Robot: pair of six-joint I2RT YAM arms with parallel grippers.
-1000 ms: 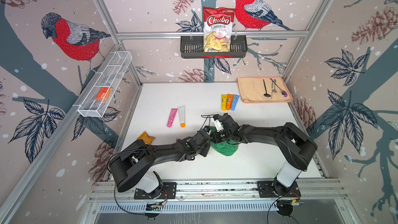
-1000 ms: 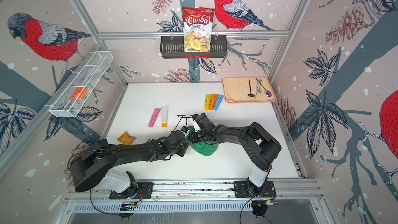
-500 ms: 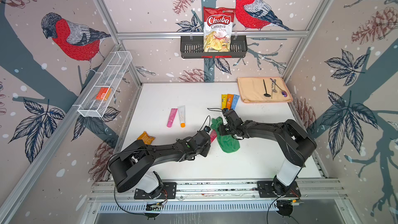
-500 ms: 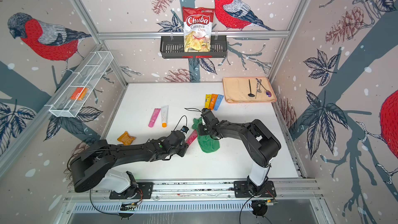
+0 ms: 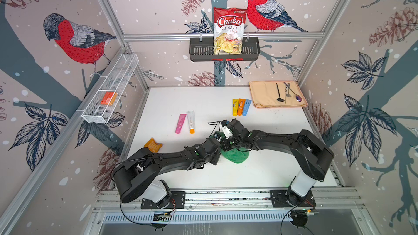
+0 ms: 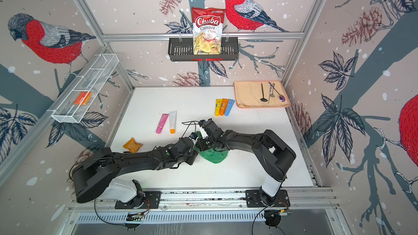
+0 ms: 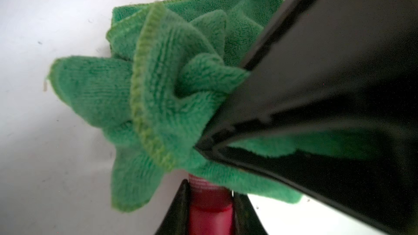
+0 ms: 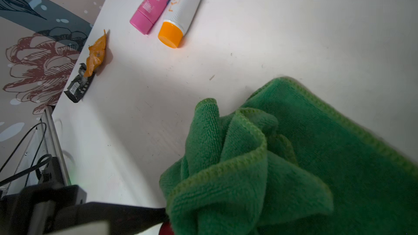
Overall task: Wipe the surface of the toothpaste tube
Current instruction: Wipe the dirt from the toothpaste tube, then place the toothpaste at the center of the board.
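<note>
White tabletop [image 5: 176, 100] floors a cell papered with bullfinches and pinecones, and both arms meet near its middle; the left gripper [image 7: 209, 187] is closed on the red toothpaste tube [image 7: 210, 209], one finger on each side of it; the right gripper [image 7: 204, 146] is clamped on a bunched green microfibre cloth [image 7: 158, 91], which covers the tube's far end; in both top views the wrists hide the tube.

The step in hand looks like the wiping stroke itself; to do it well I would hold the tube steady, draw the cloth along its length rather than dab, and press lightly so the soft tube neither buckles nor slips from the fingers; turning it would reach the unseen side, and the part under the left fingers would need a regrip.

Elsewhere on the table lie a pink tube [image 5: 180, 123] just beside a white tube with an orange cap [image 5: 190, 120], three small tubes [image 5: 241, 107] side by side, a crumpled orange packet [image 5: 153, 145] and a beige mat [image 5: 262, 93] bearing utensils; on the walls a black basket [image 5: 199, 49] holds a bag of cassava chips [image 5: 228, 31], and a white wire shelf [image 5: 117, 71] holds an orange box [image 5: 108, 98].
</note>
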